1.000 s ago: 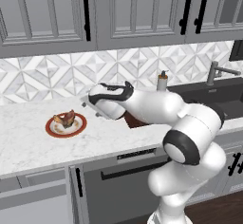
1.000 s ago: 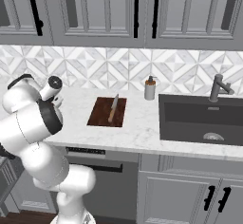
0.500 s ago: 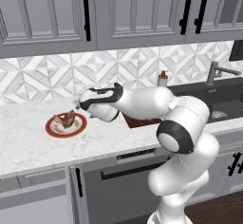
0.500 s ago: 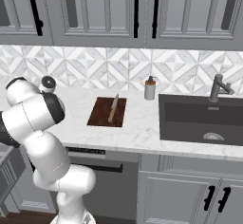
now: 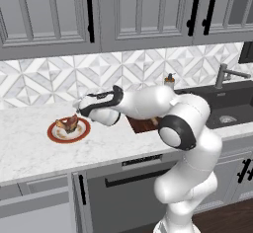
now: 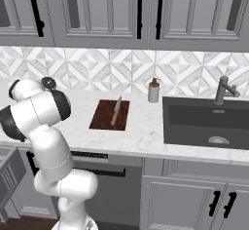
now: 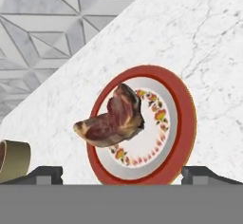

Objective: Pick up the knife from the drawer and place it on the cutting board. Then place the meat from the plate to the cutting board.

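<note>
Knife [image 6: 116, 111] already on cutting board [image 6: 103, 119]. End effector [image 7: 122, 174] spread wide, empty, aimed at meat [image 7: 112, 119] on plate [image 7: 184, 123]; lined up for grasp.

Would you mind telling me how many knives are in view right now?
1. The knife lies on the cutting board, left of the sink. Others may be hidden behind the arm.
</note>
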